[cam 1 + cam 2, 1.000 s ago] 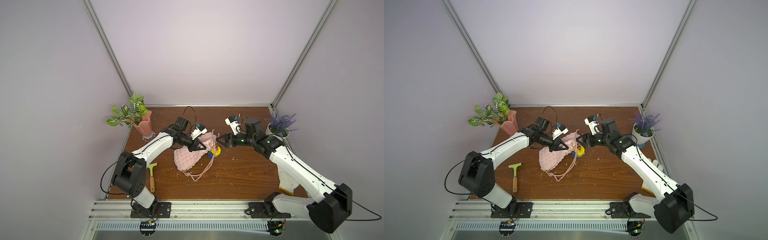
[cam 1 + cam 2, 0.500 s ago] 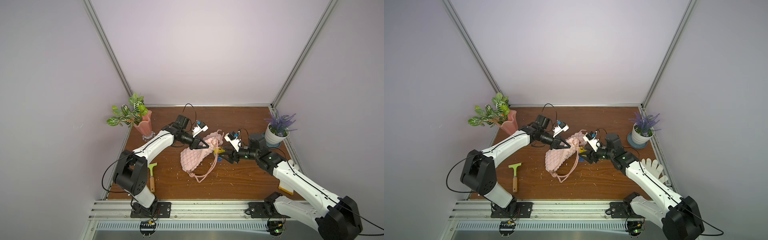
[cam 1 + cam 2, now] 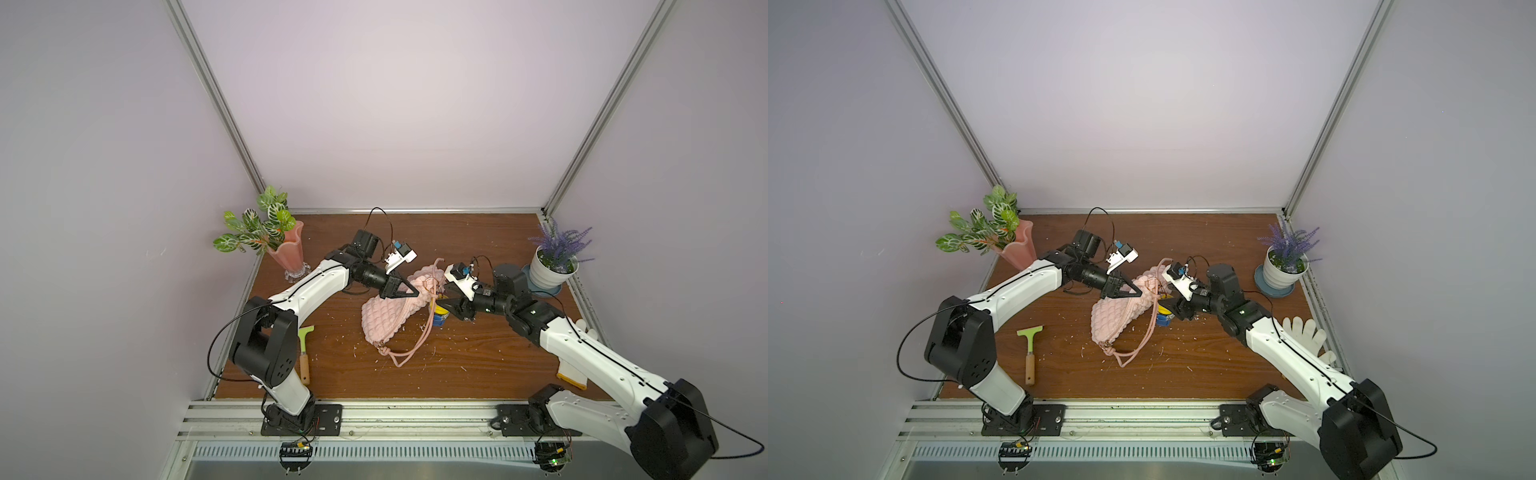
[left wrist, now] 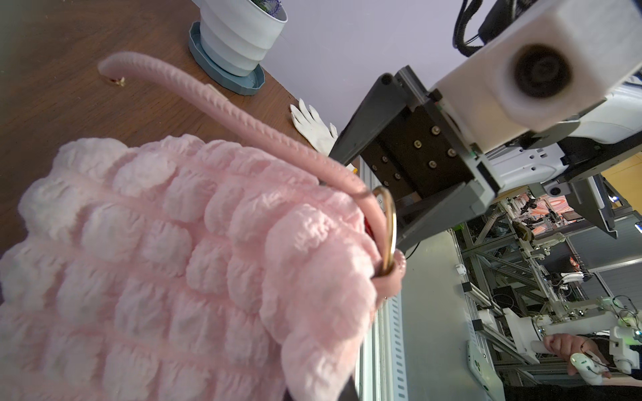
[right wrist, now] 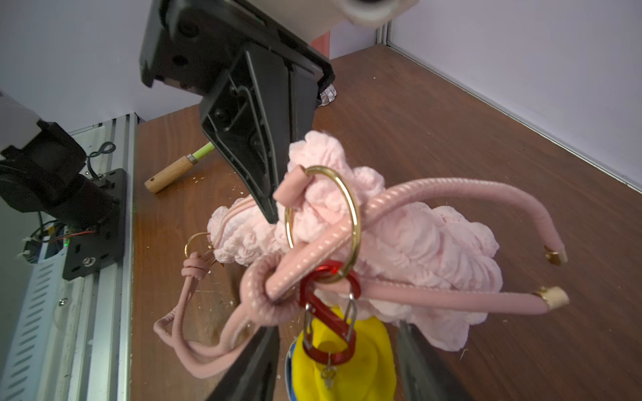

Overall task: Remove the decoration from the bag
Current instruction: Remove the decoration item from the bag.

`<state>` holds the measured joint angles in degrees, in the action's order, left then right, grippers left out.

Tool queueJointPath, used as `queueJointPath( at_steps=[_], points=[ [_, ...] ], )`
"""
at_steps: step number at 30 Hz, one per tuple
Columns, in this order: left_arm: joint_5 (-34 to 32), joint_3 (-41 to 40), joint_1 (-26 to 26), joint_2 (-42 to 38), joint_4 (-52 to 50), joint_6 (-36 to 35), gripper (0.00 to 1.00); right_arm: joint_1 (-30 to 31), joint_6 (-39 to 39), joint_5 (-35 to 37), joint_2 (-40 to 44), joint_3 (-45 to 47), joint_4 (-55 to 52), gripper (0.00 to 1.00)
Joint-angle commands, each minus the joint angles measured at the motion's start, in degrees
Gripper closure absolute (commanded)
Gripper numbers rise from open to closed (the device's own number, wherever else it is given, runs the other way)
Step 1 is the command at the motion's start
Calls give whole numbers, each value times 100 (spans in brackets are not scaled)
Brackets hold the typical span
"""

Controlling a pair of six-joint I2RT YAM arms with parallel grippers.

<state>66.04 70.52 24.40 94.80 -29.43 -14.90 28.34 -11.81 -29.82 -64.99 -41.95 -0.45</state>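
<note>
The decoration (image 5: 344,361) sits near the middle of the tabletop (image 3: 457,374), a little toward the near edge, with its yellow cap over a blue rim. Its red clip (image 5: 326,312) is hooked onto a gold ring (image 5: 355,215) at the raised end of the bag (image 5: 434,243). From where I stand I can't tell whether the cap rests on the wood or dangles just above it.

The bag is puffy and pale pink, and its lower end lies on the wood toward the near edge. Its cord strap (image 3: 415,349) passes through the ring and trails in a loop toward the near edge.

The right gripper (image 5: 337,326) reaches in from the right edge. Its fingers (image 5: 257,368) are spread to either side of the yellow cap, very close to it. Whether they actually touch it I cannot say.

The left gripper (image 3: 413,293) comes from the left edge with its jaws pressed together. It pinches the bag's top edge just beside the ring and holds that end up.

Farther out:
- A pink vase (image 3: 291,257) of green leaves stands in the far left corner.
- A white pot of lavender (image 3: 548,270) stands on a blue saucer by the far right corner.
- A green-headed scraper (image 3: 304,353) with a wooden handle lies near the left edge.
- A white glove (image 3: 1304,332) lies along the right edge, partly under the right arm.
- Pale flecks are scattered over the wood.
</note>
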Motion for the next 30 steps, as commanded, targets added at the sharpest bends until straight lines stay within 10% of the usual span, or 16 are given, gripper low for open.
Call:
queueJointPath(
  at_steps=[1,21,30],
  points=[
    [374,204,-67,67,25,33,100,90,-191,-209,-71,68,336,43],
    [225,289,-63,287,23,38,100,135,333,59,544,232,232,93],
    [-15,253,11,368,25,-94,91,151,233,244,825,-527,-834,97]
  ],
)
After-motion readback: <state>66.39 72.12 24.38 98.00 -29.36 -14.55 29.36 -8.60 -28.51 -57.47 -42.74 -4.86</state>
